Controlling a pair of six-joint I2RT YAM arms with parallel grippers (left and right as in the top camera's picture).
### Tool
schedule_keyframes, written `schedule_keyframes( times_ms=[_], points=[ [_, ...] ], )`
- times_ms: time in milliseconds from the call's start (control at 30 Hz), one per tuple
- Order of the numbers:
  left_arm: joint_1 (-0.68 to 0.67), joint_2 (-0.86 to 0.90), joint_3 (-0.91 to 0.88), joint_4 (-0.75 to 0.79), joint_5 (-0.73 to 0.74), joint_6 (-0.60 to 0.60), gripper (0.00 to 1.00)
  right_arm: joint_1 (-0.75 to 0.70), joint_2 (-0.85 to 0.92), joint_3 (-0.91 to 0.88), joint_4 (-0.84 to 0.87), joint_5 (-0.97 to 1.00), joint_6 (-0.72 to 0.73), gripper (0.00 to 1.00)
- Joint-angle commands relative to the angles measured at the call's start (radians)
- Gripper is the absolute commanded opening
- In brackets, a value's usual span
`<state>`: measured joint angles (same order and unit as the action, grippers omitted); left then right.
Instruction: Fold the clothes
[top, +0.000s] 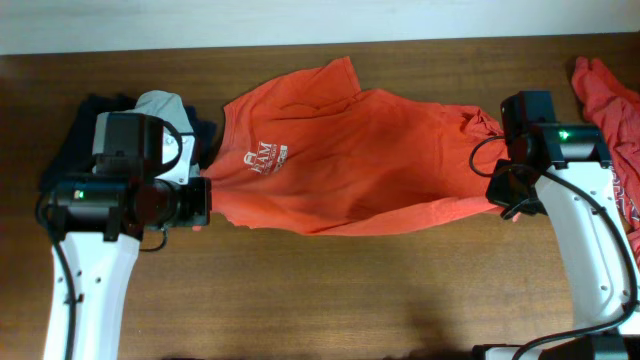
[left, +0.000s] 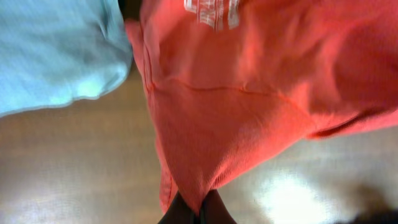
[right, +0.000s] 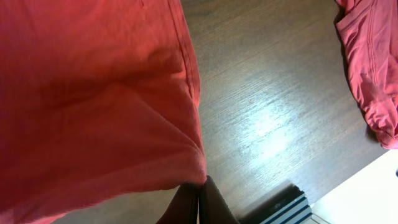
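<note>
overhead: the t-shirt (top: 370, 160) is stretched between my left tool (top: 208, 200) and right tool (top: 497, 188) over the surface (top: 330, 300). a 2nd shirt (top: 612, 110) lies at the far right edge, and a grey garment (top: 160, 105) sits by the left arm.
left wrist: the left tool is clenched on a pinch of the t-shirt's edge.
right wrist: the right tool is likewise clamped on the cloth.
i judge the fold goes best with both arms level, even tension, and the t-shirt lowered flat before folding over.
</note>
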<state>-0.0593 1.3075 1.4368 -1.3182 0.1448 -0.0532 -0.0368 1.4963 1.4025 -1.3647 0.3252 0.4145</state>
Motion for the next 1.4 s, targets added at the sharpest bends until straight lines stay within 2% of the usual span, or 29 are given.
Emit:
schedule_keyframes(
  times_ms=[0,300,500,667,933,1133,1267,1367],
  points=[
    [0.003,-0.05,0.001,0.082,-0.011,0.018,0.01,-0.004,0.0,0.004,0.042,-0.005,0.01,0.05],
    [0.003,0.003,0.001,0.14,-0.011,0.021,0.02,-0.004,0.001,0.004,0.124,-0.053,0.006,0.05],
    [0.003,0.106,0.001,0.311,-0.011,0.04,0.03,-0.004,0.066,0.004,0.323,-0.094,0.006,0.05],
    [0.003,0.229,0.001,0.389,-0.01,0.047,0.08,-0.006,0.145,0.004,0.403,-0.088,0.014,0.05],
    [0.002,0.367,0.001,0.497,-0.007,0.048,0.08,-0.102,0.257,0.004,0.471,-0.095,0.025,0.05],
    [0.002,0.383,0.001,0.53,0.024,0.051,0.08,-0.162,0.293,0.004,0.515,-0.241,-0.018,0.05],
    [0.002,0.383,0.001,0.467,0.051,0.051,0.2,-0.161,0.29,0.004,0.504,-0.244,-0.021,0.04],
    [0.0,0.383,0.001,0.372,0.15,0.051,0.3,-0.161,0.29,0.004,0.483,-0.244,-0.021,0.04]
  ],
)
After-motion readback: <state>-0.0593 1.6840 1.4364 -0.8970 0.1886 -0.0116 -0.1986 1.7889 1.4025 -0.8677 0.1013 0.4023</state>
